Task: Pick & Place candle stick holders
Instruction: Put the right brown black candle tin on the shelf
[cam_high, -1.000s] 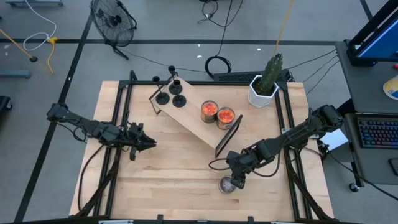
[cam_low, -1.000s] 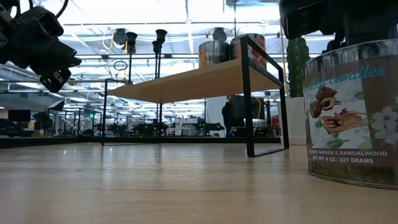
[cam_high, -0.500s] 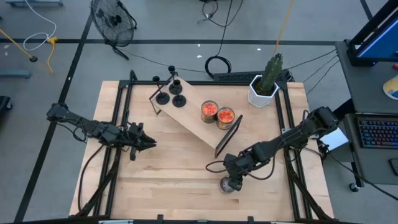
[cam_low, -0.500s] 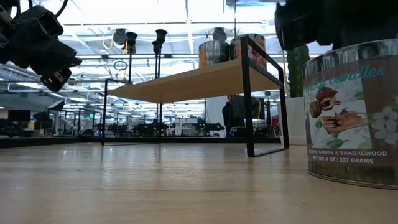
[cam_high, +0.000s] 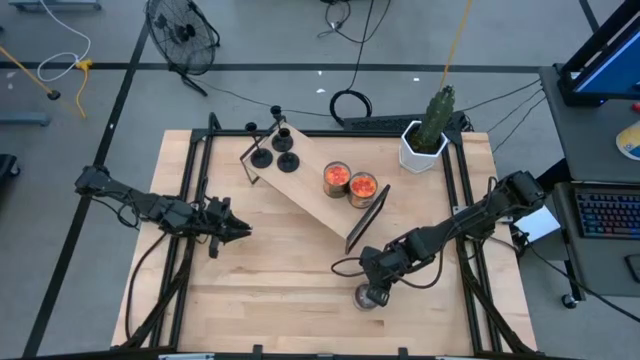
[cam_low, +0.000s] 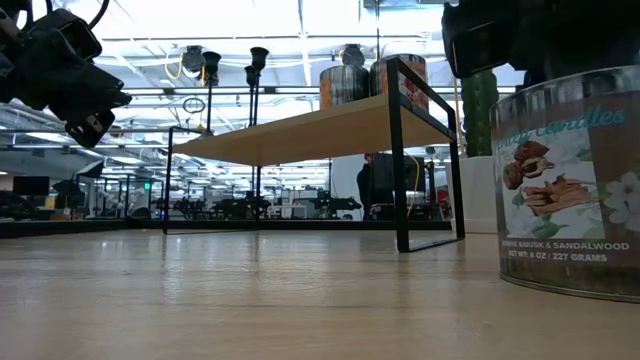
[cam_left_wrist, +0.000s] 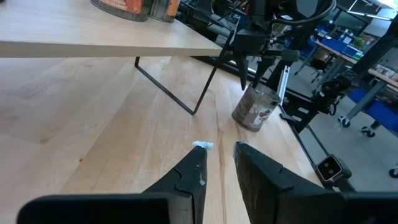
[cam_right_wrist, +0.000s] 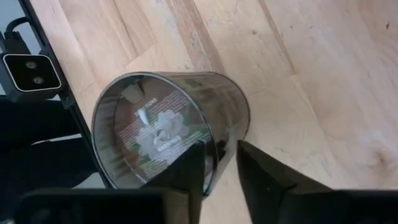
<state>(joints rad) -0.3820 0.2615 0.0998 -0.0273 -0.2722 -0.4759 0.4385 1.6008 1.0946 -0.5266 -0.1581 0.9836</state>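
my right hand: fingers nipped over the rim of the silvery cup, one inside, one outside | cup: upright on the worktop, near edge | my left hand: almost shut, empty, above the worktop's left side

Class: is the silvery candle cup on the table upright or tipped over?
Upright. The silvery cup stands on its base on the table, label reading level; the right gripper straddles its rim from above.

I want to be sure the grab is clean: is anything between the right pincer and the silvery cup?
Nothing visible: the right pincer straddles the silvery cup's rim, one finger inside and one outside.
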